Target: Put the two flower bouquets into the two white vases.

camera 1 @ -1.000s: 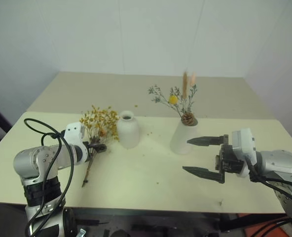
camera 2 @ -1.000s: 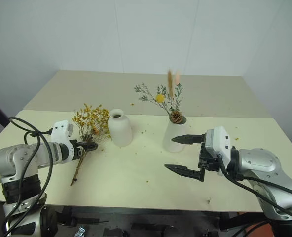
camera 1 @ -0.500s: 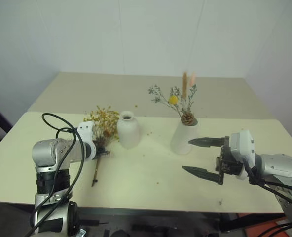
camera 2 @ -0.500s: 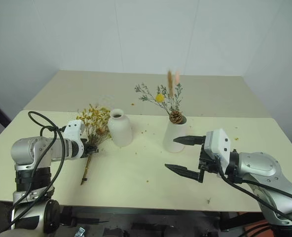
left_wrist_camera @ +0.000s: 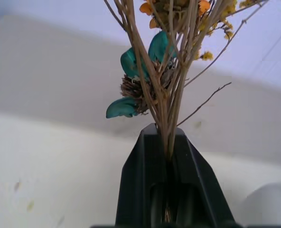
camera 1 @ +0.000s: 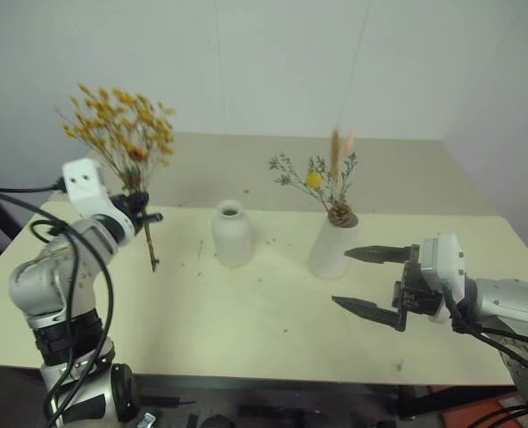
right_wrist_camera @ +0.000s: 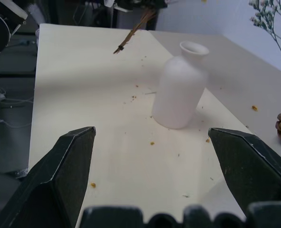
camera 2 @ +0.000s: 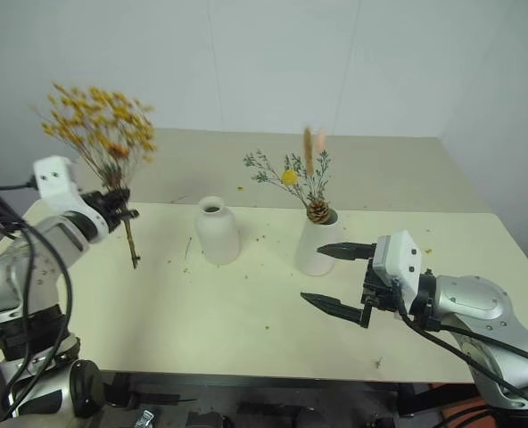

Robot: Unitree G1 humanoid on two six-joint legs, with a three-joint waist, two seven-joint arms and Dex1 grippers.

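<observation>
1. Gripping the brown stems, the left tool (camera 1: 148,217) is clamped shut on the yellow-orange bouquet (camera 1: 121,125), held upright above the table (camera 1: 246,321).
2. Rounded vase (camera 1: 232,234) stands empty mid-table.
3. Tapered vase (camera 1: 334,245) holds the grey-green sprig (camera 1: 322,183).
4. Right tool (camera 1: 368,282) hovers wide open, holding nothing.

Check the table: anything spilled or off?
Yes, small orange-brown flower crumbs lie scattered on the table around the rounded vase, apparently shed from the yellow bouquet. Both vases stand upright; the sprig sits in the cone vase.
</observation>
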